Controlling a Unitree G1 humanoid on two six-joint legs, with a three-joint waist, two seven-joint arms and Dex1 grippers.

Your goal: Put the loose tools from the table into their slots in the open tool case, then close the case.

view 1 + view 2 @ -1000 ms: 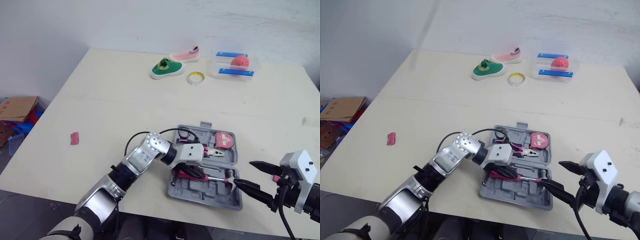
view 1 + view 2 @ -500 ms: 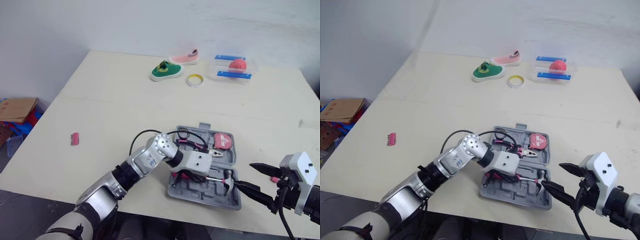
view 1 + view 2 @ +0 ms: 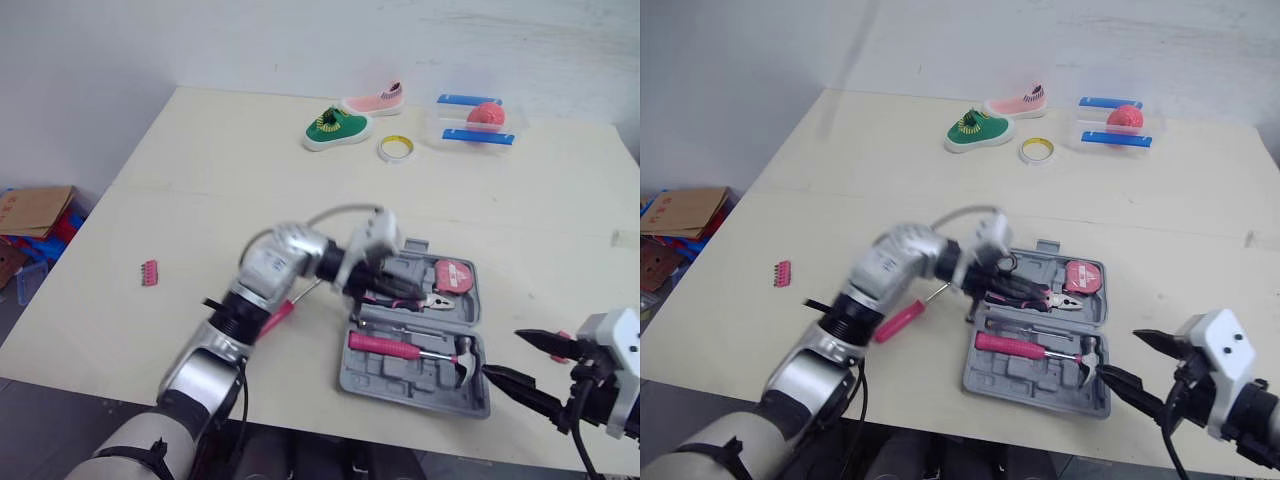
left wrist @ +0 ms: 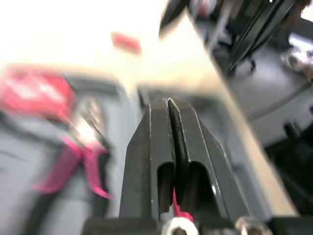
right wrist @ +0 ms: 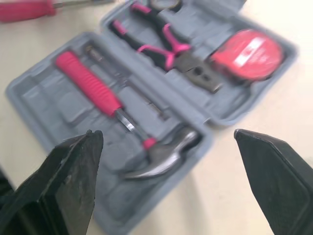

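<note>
the grey tool case [image 3: 400, 378] lies open near the front edge of the table [image 3: 200, 200]. a pink-handled hammer [image 3: 400, 347] sits in its front half. pliers [image 3: 405, 297] and a red tape measure [image 3: 454, 277] sit in the rear half. my left gripper [image 4: 168, 100] hangs over the case's rear left corner, its two fingers pressed together. my right gripper [image 3: 503, 353] hovers beside the front right corner, fingers spread wide, holding nothing. a pink-handled screwdriver [image 3: 902, 318] lies loose on the table just left of the case. a small pink strip [image 3: 149, 272] lies well apart, further left.
</note>
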